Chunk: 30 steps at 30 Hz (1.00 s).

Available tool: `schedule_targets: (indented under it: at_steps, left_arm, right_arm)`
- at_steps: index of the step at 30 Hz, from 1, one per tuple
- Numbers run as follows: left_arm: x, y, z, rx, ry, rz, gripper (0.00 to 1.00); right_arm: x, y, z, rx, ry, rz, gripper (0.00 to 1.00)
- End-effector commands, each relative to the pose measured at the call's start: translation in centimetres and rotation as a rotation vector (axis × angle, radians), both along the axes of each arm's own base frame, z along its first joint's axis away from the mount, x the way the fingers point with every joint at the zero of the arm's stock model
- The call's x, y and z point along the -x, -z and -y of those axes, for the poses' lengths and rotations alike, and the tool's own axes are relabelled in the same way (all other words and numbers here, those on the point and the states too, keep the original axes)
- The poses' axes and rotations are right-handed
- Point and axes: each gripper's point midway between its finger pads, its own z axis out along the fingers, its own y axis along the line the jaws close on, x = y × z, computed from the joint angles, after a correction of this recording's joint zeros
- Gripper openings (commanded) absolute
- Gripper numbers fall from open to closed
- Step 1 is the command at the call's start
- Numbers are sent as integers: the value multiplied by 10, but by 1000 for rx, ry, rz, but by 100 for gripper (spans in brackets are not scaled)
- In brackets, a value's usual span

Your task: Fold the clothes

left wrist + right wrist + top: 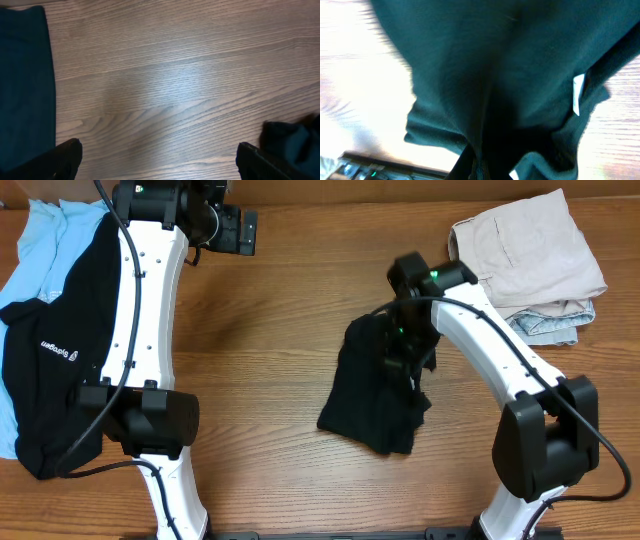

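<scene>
Brown wood-grain table (280, 330) was the biggest thing. Left edge: black T-shirt with white logo (50, 350) heaped over light blue garment (45, 235). Top right: folded beige trousers (525, 250) on pale denim jeans (555, 325). Crumpled black garment (375, 395) sat mid-table, top bunched in right gripper (405, 348), pinched tight. Left gripper (162, 162) hovered over wood, fingers (65, 157) spread wide, holding nothing. Tiny white tag (578, 92) on garment.

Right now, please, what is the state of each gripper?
Left gripper: open, holding nothing.
Right gripper: closed on the black garment.
</scene>
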Motion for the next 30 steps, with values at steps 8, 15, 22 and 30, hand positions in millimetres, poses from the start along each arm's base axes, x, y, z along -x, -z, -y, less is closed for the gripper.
schedule_targets:
  at_steps: [8, 15, 22, 30]
  left_arm:
    - [-3, -4, -2, -20, 15, 22, 100]
    - [-4, -4, -2, -20, 15, 23, 100]
    - [-4, -4, -2, -20, 15, 23, 100]
    - [-3, -4, -2, -20, 15, 22, 100]
  right_arm:
    - [33, 57, 45, 70, 148, -132, 33]
    - [14, 20, 42, 31, 125, -39, 55]
    - [10, -5, 46, 35, 125, 51, 69]
    - [4, 22, 75, 123, 162, 94, 100]
